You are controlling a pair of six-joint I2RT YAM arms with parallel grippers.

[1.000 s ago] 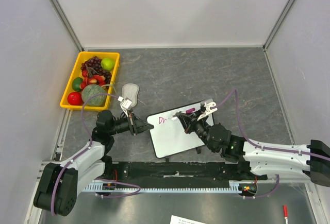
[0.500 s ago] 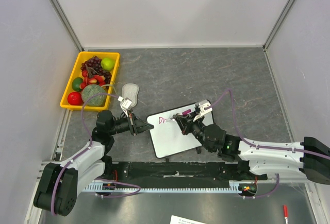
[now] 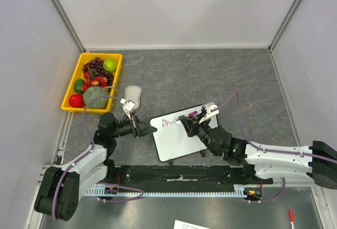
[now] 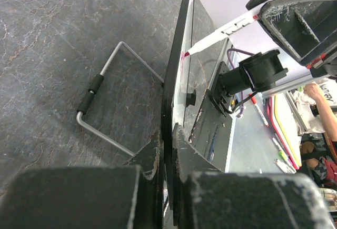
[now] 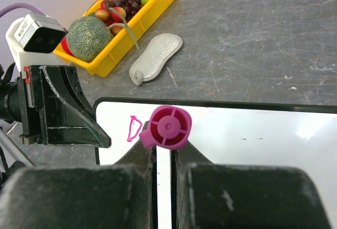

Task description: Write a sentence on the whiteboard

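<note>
The whiteboard [image 3: 176, 142] lies propped just ahead of the arm bases, white with a black frame. My left gripper [image 3: 149, 129] is shut on its left edge; in the left wrist view the frame [image 4: 176, 76] runs edge-on between the jaws of that gripper [image 4: 167, 145]. My right gripper [image 3: 186, 121] is shut on a magenta marker [image 5: 168, 127], whose tip [image 4: 185, 54] touches the board. Of the sentence [image 3: 167, 122], only the first pink strokes show, a "Dr" [image 5: 134, 128] at the board's upper left.
A yellow tray [image 3: 71, 89] of fruit stands at the back left, with a grey oval pad [image 3: 132, 95] beside it. The board's wire stand [image 4: 105, 102] rests on the dark table. A red pen [image 3: 290, 216] and paper [image 3: 189, 225] lie below the table's edge.
My right arm shifted slightly left and back with the marker tip staying on the board near the first letters. The left arm and the board have not moved.
</note>
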